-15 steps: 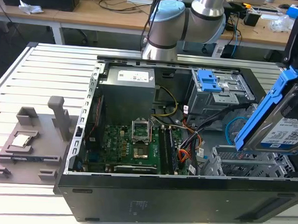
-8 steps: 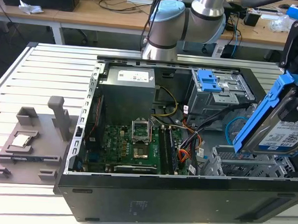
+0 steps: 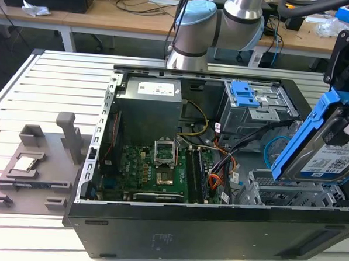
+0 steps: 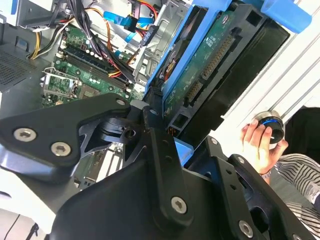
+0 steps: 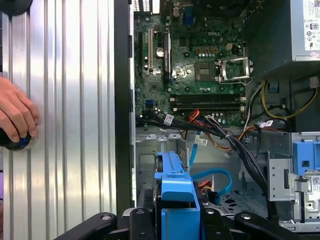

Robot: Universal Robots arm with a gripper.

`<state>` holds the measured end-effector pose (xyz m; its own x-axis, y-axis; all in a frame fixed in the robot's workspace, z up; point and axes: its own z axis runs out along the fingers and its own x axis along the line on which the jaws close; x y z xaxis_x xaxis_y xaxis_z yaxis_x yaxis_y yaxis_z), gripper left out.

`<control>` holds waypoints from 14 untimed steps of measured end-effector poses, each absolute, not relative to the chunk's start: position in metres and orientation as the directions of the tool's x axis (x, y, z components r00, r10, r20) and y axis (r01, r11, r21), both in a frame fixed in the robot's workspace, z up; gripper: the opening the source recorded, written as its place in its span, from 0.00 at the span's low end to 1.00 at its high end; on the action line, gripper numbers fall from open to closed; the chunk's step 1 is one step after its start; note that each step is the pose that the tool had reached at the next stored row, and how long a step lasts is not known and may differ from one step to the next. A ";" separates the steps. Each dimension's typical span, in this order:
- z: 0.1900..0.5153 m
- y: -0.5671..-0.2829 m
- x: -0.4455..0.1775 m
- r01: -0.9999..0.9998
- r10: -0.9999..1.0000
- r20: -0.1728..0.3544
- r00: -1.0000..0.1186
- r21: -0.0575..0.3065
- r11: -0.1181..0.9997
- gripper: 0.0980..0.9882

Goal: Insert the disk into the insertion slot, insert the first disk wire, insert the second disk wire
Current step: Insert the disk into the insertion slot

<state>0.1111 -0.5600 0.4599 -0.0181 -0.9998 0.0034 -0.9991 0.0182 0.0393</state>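
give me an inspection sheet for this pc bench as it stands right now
surface: slatted metal table carrying the open computer case.
job's things: the disk is held tilted over the insertion slot, not seated; first disk wire and second disk wire lie inside the case, apart from the disk.
clutter: grey fixture plate on the table at the exterior view's left.
grippers: tool shut on the disk's blue carrier.
cables: thick black cables and a yellow and black bundle cross the case.
surroundings: wooden benches behind; a person's hand on a round dark knob.
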 end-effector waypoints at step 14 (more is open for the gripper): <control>0.443 -0.554 0.101 -0.999 -1.000 0.003 -0.018 0.039 0.018 0.30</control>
